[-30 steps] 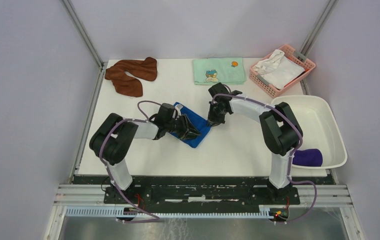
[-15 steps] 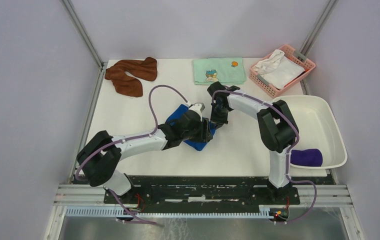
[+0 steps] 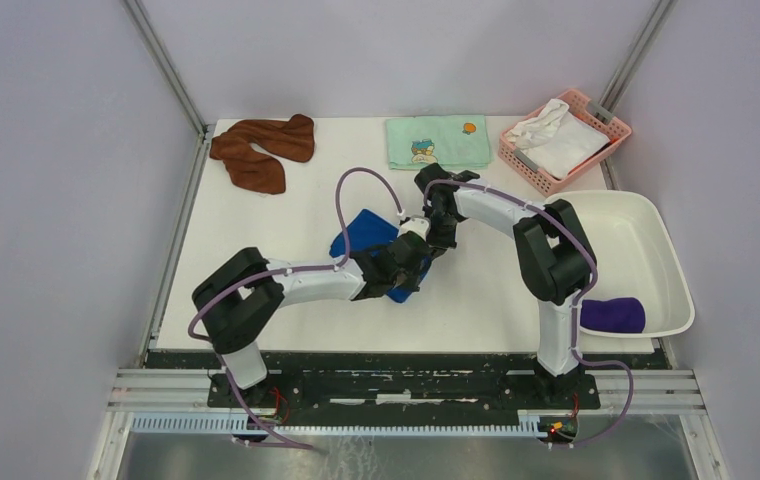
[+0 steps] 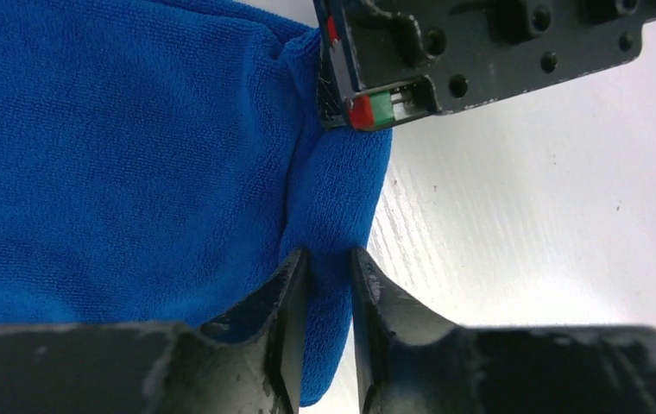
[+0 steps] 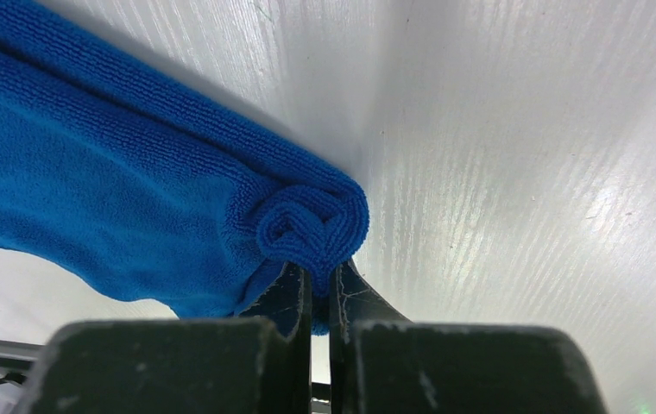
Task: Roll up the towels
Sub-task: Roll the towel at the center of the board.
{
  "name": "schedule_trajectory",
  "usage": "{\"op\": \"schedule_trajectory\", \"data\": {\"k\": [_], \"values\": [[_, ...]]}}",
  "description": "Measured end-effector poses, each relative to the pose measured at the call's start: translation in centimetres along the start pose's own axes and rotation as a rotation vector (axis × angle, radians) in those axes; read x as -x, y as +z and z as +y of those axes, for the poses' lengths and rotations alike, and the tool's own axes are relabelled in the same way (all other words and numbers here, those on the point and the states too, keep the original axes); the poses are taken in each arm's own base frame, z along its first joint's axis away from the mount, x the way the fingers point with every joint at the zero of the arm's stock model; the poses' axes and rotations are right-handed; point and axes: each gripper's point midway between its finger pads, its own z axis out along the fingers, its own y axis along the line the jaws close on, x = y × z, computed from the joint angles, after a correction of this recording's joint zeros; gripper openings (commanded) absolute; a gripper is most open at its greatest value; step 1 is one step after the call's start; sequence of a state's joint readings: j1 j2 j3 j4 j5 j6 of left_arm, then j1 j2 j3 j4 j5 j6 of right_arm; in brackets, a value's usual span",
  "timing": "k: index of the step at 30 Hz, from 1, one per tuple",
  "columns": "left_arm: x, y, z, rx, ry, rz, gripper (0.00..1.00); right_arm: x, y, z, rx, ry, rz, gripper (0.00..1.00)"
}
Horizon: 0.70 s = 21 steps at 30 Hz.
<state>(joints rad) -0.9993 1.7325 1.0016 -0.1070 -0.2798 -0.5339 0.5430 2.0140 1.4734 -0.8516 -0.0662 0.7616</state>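
The blue towel (image 3: 361, 232) lies mid-bench (image 3: 256, 225), its long axis slanting from upper left to lower right. The left claw (image 4: 329, 293), narrow, pinches an edge fold. The right claw (image 5: 318, 297), nearly closed, clamps the rolled corner.
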Motion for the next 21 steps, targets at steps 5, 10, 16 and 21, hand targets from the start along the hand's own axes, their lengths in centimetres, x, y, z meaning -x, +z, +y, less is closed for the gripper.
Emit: {"op": "schedule_trajectory", "data": {"k": [5, 10, 16, 21], "values": [[0.0, 0.2, 0.4, 0.002, -0.008, 0.010, 0.09, 0.0, 0.1, 0.1, 0.015, 0.000, 0.000, 0.09], [0.1, 1.1, 2.1, -0.081, -0.127, 0.052, 0.03, 0.1, -0.1, 0.3, 0.077, 0.003, -0.019, 0.18], [0.6, 1.3, 3.8, -0.223, -0.307, 0.084, 0.03, 0.6, -0.8, 1.3, 0.220, 0.020, -0.041, 0.44], [0.5, 1.2, 4.6, -0.323, -0.443, 0.116, 0.03, 0.6, -1.9, 1.1, 0.362, 0.052, -0.073, 0.55]]}}
